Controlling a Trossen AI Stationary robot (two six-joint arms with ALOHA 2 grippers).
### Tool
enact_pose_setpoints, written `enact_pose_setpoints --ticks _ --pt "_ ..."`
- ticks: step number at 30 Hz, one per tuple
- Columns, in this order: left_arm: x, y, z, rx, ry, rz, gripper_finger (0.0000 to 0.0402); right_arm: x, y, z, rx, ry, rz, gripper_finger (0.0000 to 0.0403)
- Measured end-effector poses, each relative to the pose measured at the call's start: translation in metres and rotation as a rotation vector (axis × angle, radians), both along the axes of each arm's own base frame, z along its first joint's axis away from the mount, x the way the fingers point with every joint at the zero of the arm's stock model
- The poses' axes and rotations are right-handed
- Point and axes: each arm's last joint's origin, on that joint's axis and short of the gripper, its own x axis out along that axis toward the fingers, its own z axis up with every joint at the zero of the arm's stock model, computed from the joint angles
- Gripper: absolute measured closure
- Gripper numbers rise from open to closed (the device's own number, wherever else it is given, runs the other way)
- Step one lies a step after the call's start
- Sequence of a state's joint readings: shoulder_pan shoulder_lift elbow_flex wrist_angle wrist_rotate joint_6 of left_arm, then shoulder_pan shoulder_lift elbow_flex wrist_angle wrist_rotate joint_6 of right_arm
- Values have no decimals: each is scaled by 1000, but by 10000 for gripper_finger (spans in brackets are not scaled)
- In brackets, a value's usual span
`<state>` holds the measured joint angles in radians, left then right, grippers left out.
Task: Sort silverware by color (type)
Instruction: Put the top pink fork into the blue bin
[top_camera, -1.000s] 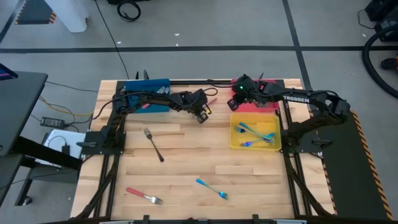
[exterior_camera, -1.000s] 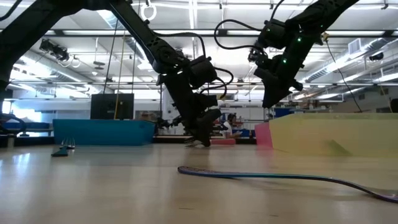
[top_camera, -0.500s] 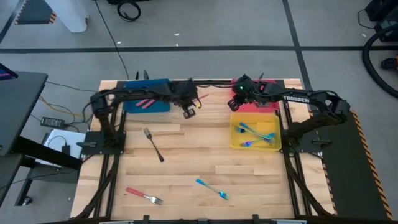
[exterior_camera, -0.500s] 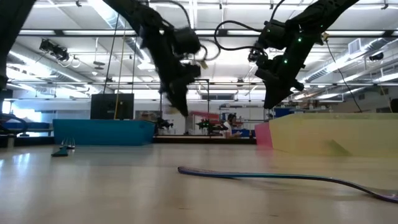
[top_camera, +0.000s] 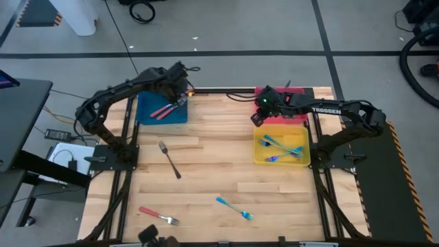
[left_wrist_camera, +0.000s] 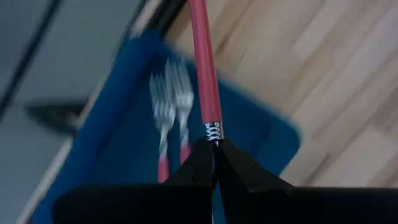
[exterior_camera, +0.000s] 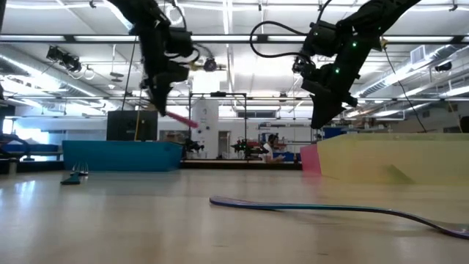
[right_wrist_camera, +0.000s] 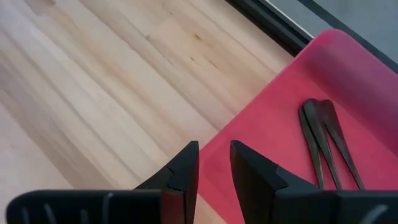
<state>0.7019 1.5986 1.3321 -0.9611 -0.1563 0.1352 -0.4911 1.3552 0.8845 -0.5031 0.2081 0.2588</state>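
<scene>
My left gripper [top_camera: 180,98] hangs over the blue tray [top_camera: 147,110] at the far left, shut on a red-handled fork [exterior_camera: 182,117]. Two more red-handled forks [left_wrist_camera: 166,115] lie in that tray. My right gripper [top_camera: 255,118] stands open over the near-left corner of the red tray [top_camera: 295,116], with nothing between its fingers; dark metal forks [right_wrist_camera: 323,137] lie in that tray. Blue-handled forks [top_camera: 280,145] lie in the yellow tray [top_camera: 257,152]. On the table lie a dark fork [top_camera: 169,158], a red-handled fork [top_camera: 158,215] and a blue-handled fork [top_camera: 234,208]. My left gripper pinches the fork between its two fingertips at the neck [left_wrist_camera: 213,132], where the red handle meets the metal. The fingers come steeply from above. The fork is lifted clear, above the blue tray. Its red handle [left_wrist_camera: 204,62] slants down and away from the fingertips.
The three trays stand along the table's far edge, blue on the left, red and yellow on the right. Bare wood lies between them and across the table's middle. Black frame rails run along the table's sides.
My left gripper has risen and swung from the middle of the table's far part toward the far left corner. It has carried the red-handled fork clear of the table to above the blue tray and stayed shut on it.
</scene>
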Motion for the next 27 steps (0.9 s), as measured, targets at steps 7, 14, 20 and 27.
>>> enact_pose_setpoints --ticks 7,14,20,27 --pt "-35 14 -24 -67 70 111 391 2 4 0 3 9 17 303" --pt "-58 17 -60 -104 103 172 391 3 7 0 0 8 21 303" --pt "-71 15 -92 -100 94 203 388 4 9 0 3 4 24 303" --pt "-75 10 -104 -110 108 204 358 6 8 1 -9 -15 25 303"
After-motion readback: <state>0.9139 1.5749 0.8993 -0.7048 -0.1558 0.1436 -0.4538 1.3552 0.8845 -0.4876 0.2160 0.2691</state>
